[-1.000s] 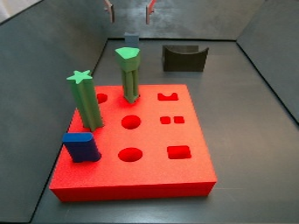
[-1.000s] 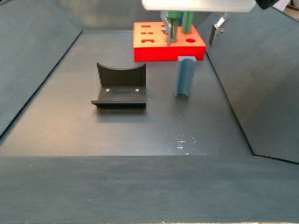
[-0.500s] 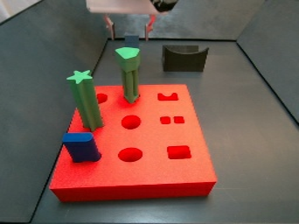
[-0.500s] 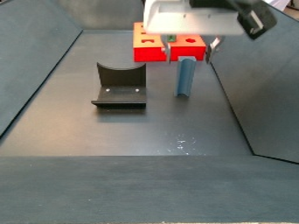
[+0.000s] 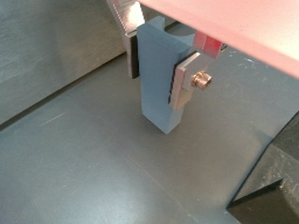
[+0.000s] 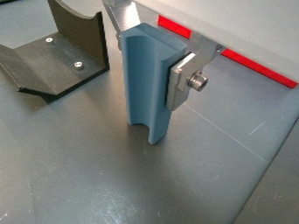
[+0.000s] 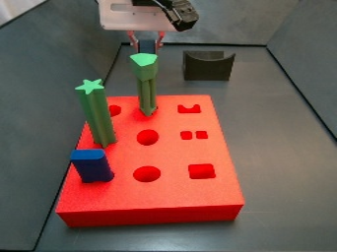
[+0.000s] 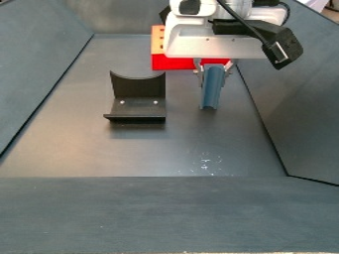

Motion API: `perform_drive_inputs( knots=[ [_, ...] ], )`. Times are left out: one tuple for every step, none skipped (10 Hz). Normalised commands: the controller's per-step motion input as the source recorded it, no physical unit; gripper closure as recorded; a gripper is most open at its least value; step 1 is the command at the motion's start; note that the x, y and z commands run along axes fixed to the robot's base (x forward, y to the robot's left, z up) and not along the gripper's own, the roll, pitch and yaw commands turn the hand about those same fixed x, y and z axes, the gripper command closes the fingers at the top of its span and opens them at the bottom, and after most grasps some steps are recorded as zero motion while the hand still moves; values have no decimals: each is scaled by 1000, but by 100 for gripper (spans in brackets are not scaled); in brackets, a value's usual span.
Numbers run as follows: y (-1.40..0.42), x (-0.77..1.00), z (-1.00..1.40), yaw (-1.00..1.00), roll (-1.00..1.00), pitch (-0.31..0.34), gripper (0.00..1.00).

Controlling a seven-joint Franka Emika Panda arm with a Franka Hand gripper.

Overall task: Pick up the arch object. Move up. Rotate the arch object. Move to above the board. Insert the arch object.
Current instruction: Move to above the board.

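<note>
Lowered since a second ago, tool point(image 6: 152, 63) now straddling the upright arch point(image 6: 149, 87). Fingers point(image 6: 184, 76) flat against its sides, arch standing on floor beside board point(image 8: 161, 62).

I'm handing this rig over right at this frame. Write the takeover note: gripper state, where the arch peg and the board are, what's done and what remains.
Gripper: lowered over the tall slate-blue arch object, silver finger plates on either side of its upper part. Both wrist views show the plates against its sides, but whether the grip is firm cannot be told.
Arch object: upright, base on the dark floor, just in front of the thick red board with shaped holes.
Board: holds two green pegs and a short blue block; its arch hole is empty.
Dark fixture stands beside the peg.
Done: approach and descent.
Left: secure grasp, lift, rotate, move above the board, insert.
</note>
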Motion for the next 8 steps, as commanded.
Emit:
perform_drive_inputs(
  knots=[
    [46,-123,1000,-171,32,-18,100],
    [45,-128,1000,-160,28,-8,100],
    [42,-124,1000,-123,12,0,100],
    [39,-114,1000,-86,-12,15,100],
    [35,-103,1000,-56,-47,35,100],
    [33,-100,1000,-41,-71,33,100],
    [30,-97,1000,-32,-101,23,100],
    [28,-95,1000,-30,-121,16,100]
  ],
)
